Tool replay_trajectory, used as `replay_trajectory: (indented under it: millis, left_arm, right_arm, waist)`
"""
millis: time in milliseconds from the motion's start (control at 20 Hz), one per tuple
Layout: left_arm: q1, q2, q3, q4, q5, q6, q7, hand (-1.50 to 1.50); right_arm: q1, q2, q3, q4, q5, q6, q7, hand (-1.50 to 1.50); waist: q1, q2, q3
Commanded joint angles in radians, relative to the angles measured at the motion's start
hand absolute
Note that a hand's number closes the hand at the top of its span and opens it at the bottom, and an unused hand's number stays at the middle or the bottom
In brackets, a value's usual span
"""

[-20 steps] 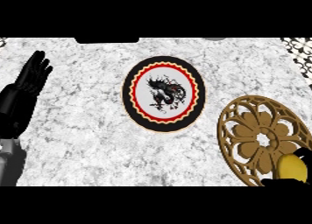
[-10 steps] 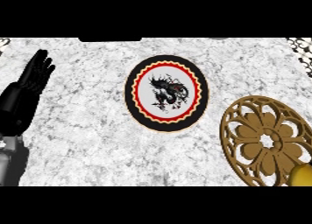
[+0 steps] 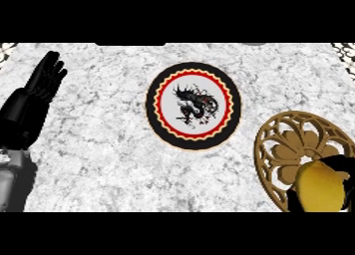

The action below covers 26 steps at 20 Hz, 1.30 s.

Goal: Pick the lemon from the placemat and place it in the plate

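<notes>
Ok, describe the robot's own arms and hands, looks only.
The left robot hand is plain matte black, with slim, segmented fingers, and joins a smooth light grey forearm. The right robot hand is the same black; its forearm is out of view. No cables or markings show.

1. You have a white, grey-veined marble bench (image 3: 99, 149) filling the head view.
2. On it, near the middle, lies a round plate (image 3: 193, 105) with a black rim, a red scalloped ring and a dark figure on white.
3. To your right lies a round golden openwork placemat (image 3: 283, 144), just beside the plate and apart from it.
</notes>
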Motion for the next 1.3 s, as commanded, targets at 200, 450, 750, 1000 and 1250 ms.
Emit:
replay_trajectory:
  millis: [200,450,750,1000,1250]
  left_arm:
    - [-0.009,0.023,0.024,0.025,0.024,-0.055,-0.015,0.0]
    - [-0.014,-0.028,0.003,0.016,-0.02,-0.007,-0.011,0.0]
    - [-0.037,-0.056,-0.031,0.023,-0.044,0.002,0.001,0.0]
    - [0.012,-0.017,0.014,-0.036,0.0,-0.044,0.017,0.0]
    - [-0.064,-0.02,0.016,0.024,-0.012,-0.04,0.035,0.0]
  right_arm:
    - [-0.48,0.19,0.067,0.088,-0.001,0.241,0.17,1.5]
    - [-0.637,0.357,0.093,0.287,0.045,0.228,0.161,1.5]
    - [-0.874,0.442,-0.106,0.653,-0.078,0.153,0.034,1.5]
    - [-0.953,0.489,-0.02,0.932,-0.011,-0.036,0.089,1.5]
    - [-1.046,0.49,-0.013,1.224,-0.031,-0.183,-0.003,1.5]
  waist:
    - [0.022,0.003,-0.001]
    - [0.008,0.001,0.001]
    - [0.017,0.006,0.001]
    - [0.025,0.003,0.001]
    - [0.025,0.006,0.001]
